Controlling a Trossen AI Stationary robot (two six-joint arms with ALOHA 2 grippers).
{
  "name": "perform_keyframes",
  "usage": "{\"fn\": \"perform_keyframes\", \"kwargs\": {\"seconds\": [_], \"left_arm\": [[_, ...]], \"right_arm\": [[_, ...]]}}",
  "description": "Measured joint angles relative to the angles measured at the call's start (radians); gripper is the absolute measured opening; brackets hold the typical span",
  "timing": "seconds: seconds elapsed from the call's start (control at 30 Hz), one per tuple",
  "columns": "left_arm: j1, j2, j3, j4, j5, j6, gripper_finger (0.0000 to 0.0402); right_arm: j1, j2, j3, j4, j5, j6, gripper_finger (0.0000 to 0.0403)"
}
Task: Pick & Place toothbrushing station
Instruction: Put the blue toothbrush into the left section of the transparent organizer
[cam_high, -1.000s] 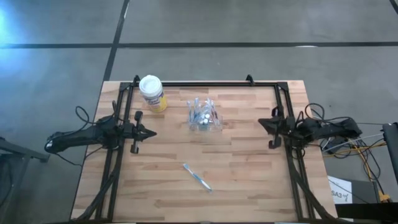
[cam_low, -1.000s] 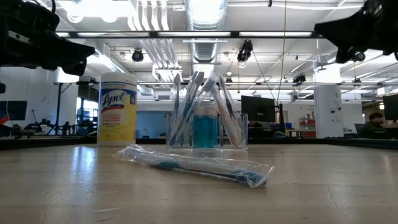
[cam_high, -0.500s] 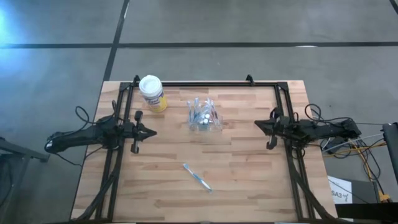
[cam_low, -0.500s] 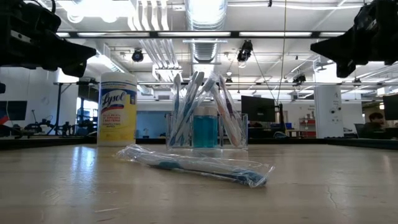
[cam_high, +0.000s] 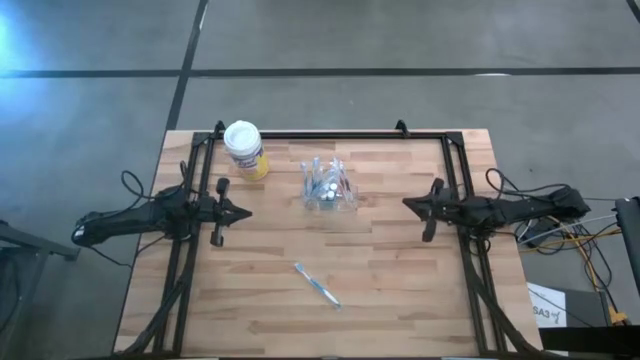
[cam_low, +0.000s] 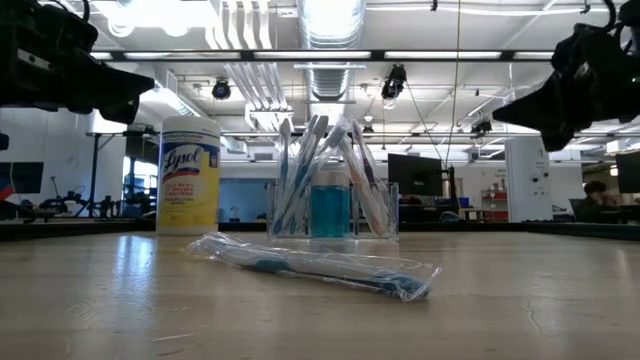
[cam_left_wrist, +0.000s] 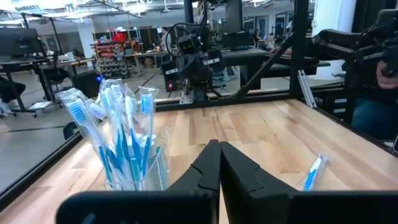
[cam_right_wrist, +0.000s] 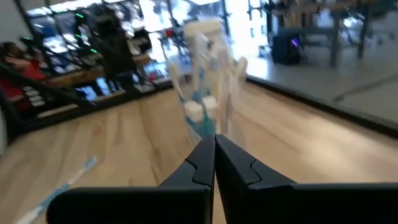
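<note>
**Station stands between two closed hands**

On the wooden tabletop (cam_high: 400, 270), the station (cam_high: 328, 188) stands upright a little toward 12 o'clock from the middle, a clear holder packed with blue, white and pink toothbrushes. At its 10 o'clock, near the far edge, stands a yellow canister (cam_high: 244, 150) with a white lid. At the station's 6 o'clock, well apart from it, one wrapped toothbrush (cam_high: 317, 284) lies flat and slanted.

Left hand (cam_high: 245, 212) hangs at the station's 9 o'clock, above the tabletop, with its fingers (cam_left_wrist: 205, 171) pressed together on nothing and pointing toward the middle. Right hand (cam_high: 408, 203) hangs at the station's 3 o'clock, also off the surface, with its fingers (cam_right_wrist: 202, 160) shut and empty, aimed at the station. Neither hand touches anything.
</note>
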Motion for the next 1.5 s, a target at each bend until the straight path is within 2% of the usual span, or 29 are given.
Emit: {"fn": "perform_keyframes", "kwargs": {"seconds": [0.37, 0.47, 0.6, 0.7, 0.87, 1.1, 1.27, 1.5], "left_arm": [[0.0, 0.0, -0.001, 0.0, 0.0, -0.03, 0.0009], [0.0, 0.0, -0.001, 0.001, 0.0, -0.017, 0.0008], [0.0, 0.0, -0.001, 0.001, 0.0, -0.021, 0.0009], [0.0, 0.001, -0.001, 0.001, 0.0, -0.05, 0.0008], [0.0, 0.001, -0.001, 0.001, 0.0, -0.062, 0.0006], [0.0, 0.001, -0.002, 0.019, 0.0, -0.064, 0.0012], [0.0, 0.001, -0.002, 0.02, 0.0, -0.065, 0.0007], [0.0, 0.001, -0.003, 0.022, 0.0, -0.071, 0.0012]], "right_arm": [[-0.001, 0.226, 0.0, 0.015, 0.071, 0.197, 0.0008], [-0.001, 0.266, 0.0, 0.107, 0.072, 0.254, 0.0008], [-0.001, 0.324, 0.025, 0.252, 0.072, 0.22, 0.0008], [0.01, 0.415, 0.116, 0.224, 0.072, 0.197, 0.0008], [0.053, 0.661, 0.344, 0.148, 0.071, 0.138, 0.0008], [0.1, 0.991, 0.668, -0.077, 0.063, 0.149, 0.0008], [0.104, 1.192, 0.872, -0.206, -0.06, 0.256, 0.0008], [0.106, 1.489, 1.123, -0.305, -0.381, 0.286, 0.0008]]}}
